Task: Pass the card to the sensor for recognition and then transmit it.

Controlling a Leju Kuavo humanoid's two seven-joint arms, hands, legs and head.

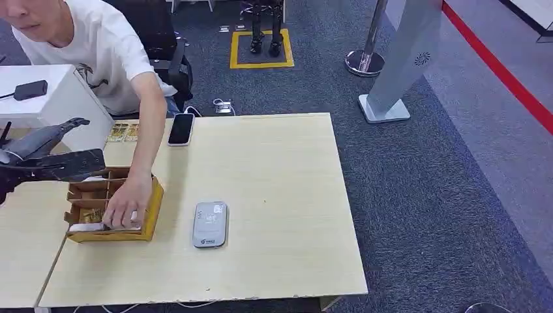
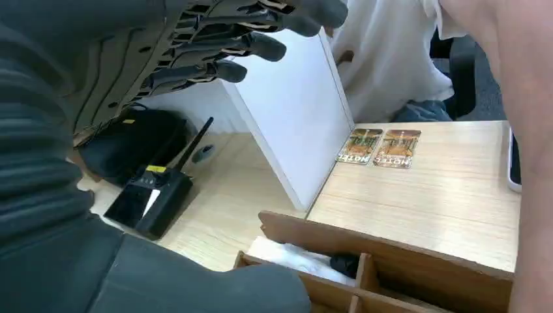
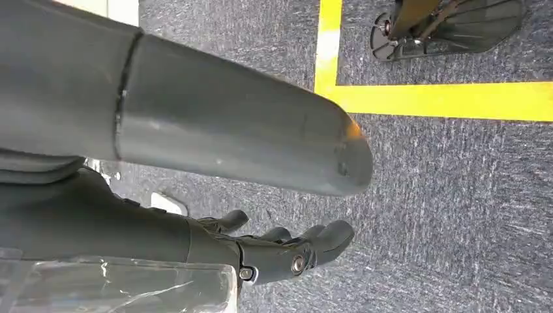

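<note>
Grey carpet floor (image 1: 417,195) with one yellow taped square (image 1: 261,49) and one red line (image 1: 502,72) running along the far right; one grey pedestal post (image 1: 398,72) and one chrome stanchion base (image 1: 364,62) stand on it beyond the table. One light wood table (image 1: 274,169) ahead of the robot, with a white box-like block (image 1: 55,98) beside its far left corner. One person in a white shirt (image 1: 98,45) leans in from the far left side, one hand (image 1: 127,205) reaching down into the wooden divided box (image 1: 153,208), which sits on the table just below and to the right of the left hand (image 1: 55,156). Left hand hovers above the table's left edge, fingers (image 2: 261,45) stretched out and apart, holding nothing. One grey card reader (image 1: 210,224) lies flat on the table, right of the box and well to the right of the left hand. One dark phone (image 1: 181,128) lies near the far table edge, beyond and to the right of the left hand. Two cards (image 2: 379,147) printed "HOTEL" lie side by side, narrowly apart, flat on the table beyond the box, just ahead of the left hand and apart from it. One black handheld radio (image 2: 153,195) with an antenna lies on the lower surface under the left hand. Right hand (image 3: 280,251) hangs over the carpet, fingers stretched out, nothing in it.
</note>
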